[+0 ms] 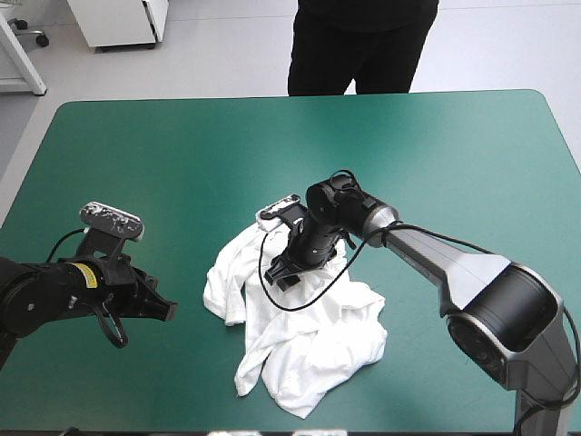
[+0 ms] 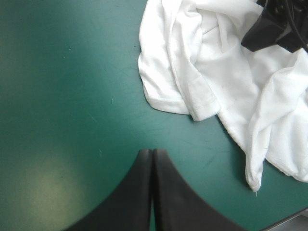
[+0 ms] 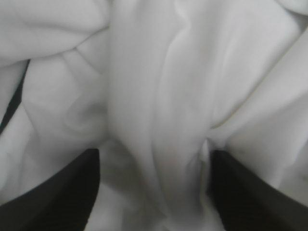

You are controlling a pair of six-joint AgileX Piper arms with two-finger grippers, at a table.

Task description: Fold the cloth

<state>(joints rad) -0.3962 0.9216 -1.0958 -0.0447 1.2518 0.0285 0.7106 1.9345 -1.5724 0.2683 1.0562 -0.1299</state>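
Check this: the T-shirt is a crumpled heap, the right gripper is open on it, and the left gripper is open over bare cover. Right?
One slip: the left gripper is shut, its fingers meeting in one arch in the left wrist view. The T-shirt and right gripper are as you said.

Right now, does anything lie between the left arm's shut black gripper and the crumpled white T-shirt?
Nothing visible does. Only bare teal-green table cover separates the left gripper from the crumpled white T-shirt. The right gripper, open, sits on the heap farther in.
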